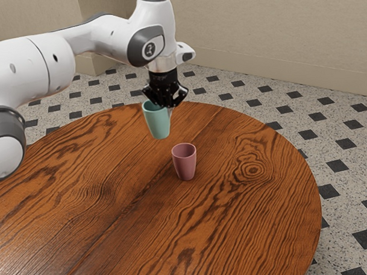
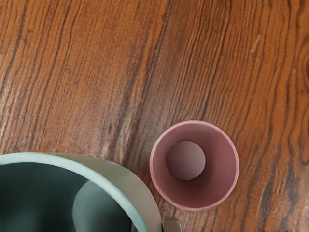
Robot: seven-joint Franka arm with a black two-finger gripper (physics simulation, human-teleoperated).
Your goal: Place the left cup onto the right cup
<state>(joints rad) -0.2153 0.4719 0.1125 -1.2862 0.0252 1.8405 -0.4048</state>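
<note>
A teal cup point(image 1: 157, 121) hangs in the air above the round wooden table point(image 1: 97, 195), slightly tilted, with my black gripper point(image 1: 163, 101) shut on its rim. A pink cup point(image 1: 184, 160) stands upright on the table, lower and toward the exterior view's right of the teal cup, apart from it. In the wrist view the teal cup's point(image 2: 63, 193) open mouth looms just under my hand, and the pink cup point(image 2: 194, 165) is seen from above beside it, empty inside.
The table's edge point(image 1: 317, 202) curves round at the exterior view's right. Beyond it lies a speckled floor with black diamond tiles point(image 1: 329, 118) and a beige wall point(image 1: 284, 26) behind.
</note>
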